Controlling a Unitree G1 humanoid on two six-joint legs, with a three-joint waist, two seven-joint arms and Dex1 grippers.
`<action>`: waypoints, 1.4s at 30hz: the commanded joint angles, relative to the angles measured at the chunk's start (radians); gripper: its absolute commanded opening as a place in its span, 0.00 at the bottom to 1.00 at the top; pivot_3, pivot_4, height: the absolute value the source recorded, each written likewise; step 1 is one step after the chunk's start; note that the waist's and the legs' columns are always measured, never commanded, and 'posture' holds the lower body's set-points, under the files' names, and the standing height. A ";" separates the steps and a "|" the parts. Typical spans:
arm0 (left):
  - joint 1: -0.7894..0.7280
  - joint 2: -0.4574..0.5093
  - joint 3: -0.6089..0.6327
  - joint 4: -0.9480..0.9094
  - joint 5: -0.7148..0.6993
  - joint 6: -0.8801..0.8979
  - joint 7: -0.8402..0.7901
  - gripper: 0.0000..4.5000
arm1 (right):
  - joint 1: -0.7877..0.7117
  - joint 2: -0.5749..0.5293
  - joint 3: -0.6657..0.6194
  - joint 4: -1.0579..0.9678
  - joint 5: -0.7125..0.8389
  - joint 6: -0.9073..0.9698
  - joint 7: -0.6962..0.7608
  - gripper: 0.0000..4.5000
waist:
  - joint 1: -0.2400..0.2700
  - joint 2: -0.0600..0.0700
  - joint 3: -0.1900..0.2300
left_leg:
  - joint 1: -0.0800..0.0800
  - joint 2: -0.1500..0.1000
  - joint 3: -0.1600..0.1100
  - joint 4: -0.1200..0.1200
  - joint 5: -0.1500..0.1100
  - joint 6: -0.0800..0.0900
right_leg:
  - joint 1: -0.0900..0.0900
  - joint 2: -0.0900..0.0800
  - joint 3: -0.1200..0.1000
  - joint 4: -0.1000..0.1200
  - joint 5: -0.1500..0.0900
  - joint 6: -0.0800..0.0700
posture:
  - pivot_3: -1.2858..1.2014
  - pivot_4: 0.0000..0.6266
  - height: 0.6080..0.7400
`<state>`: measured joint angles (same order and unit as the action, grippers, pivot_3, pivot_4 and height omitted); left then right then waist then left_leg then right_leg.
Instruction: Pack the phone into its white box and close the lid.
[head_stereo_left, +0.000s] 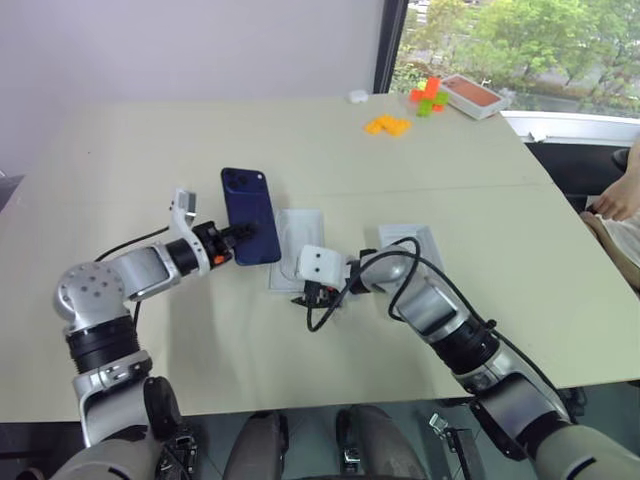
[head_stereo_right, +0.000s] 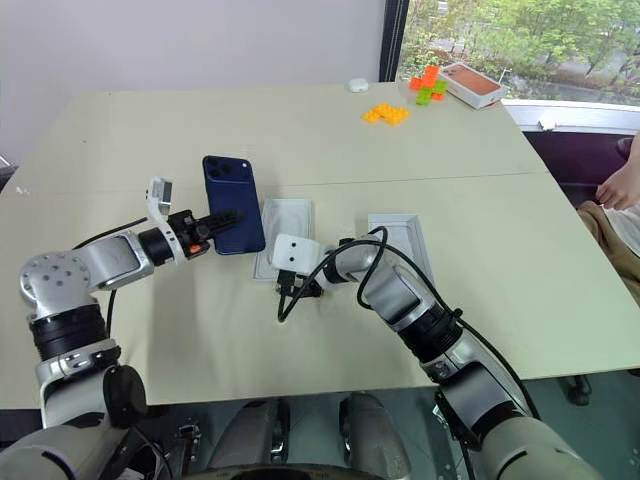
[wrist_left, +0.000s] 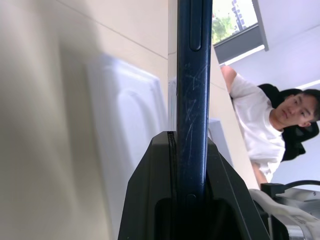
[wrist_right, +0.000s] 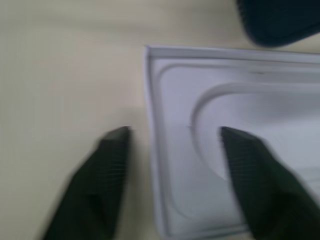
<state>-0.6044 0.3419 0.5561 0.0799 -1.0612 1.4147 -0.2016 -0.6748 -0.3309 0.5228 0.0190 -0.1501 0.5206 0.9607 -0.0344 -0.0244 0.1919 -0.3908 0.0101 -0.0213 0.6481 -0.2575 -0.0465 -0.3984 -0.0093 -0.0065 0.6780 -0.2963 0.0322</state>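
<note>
The left gripper (head_stereo_left: 238, 238) pinches the phone's (head_stereo_left: 250, 214) left edge, hiding it, above the surface (head_stereo_left: 150, 160). At three o'clock, a white tray (head_stereo_left: 298, 232) lies half-covered by the right gripper (wrist_right: 172, 137), fingers spread astride its rim.

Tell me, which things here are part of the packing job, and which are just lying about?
Job: phone, white box, lid.
Lying about: orange blocks, green block, small white case.
</note>
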 joint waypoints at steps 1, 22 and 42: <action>-0.035 -0.017 0.022 -0.036 -0.050 0.006 0.034 0.00 | -0.001 -0.007 -0.033 -0.057 0.060 0.026 0.041 0.81 | 0.000 0.000 0.000 | 0.000 0.000 0.000 0.000 0.000 0.000 | 0.000 0.000 0.000 0.000 0.000 0.000 | 0.52 0.24 1.00; -0.051 -0.089 -0.171 0.056 0.050 0.031 0.051 0.22 | -0.060 -0.212 -0.295 0.061 0.266 -0.013 0.093 0.83 | 0.021 -0.001 0.001 | -0.013 -0.001 0.000 0.002 0.001 -0.001 | -0.013 0.000 0.000 0.003 0.000 0.001 | 0.52 0.24 1.00; -0.086 0.033 -0.234 -0.027 0.081 0.078 -0.059 0.99 | -0.083 -0.173 -0.268 0.137 0.237 -0.095 0.041 0.83 | 0.018 -0.001 0.001 | -0.011 -0.001 0.000 0.002 0.004 -0.007 | -0.012 0.000 0.000 0.005 0.000 0.001 | 0.52 0.24 1.00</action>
<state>-0.6789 0.3553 0.3262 0.1007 -0.9716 1.4832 -0.2317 -0.7258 -0.5139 0.2614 0.1645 0.0871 0.4460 1.0065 -0.0168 -0.0250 0.1929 -0.4025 0.0094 -0.0211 0.6504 -0.2530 -0.0539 -0.4108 -0.0089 -0.0063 0.6831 -0.2962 0.0328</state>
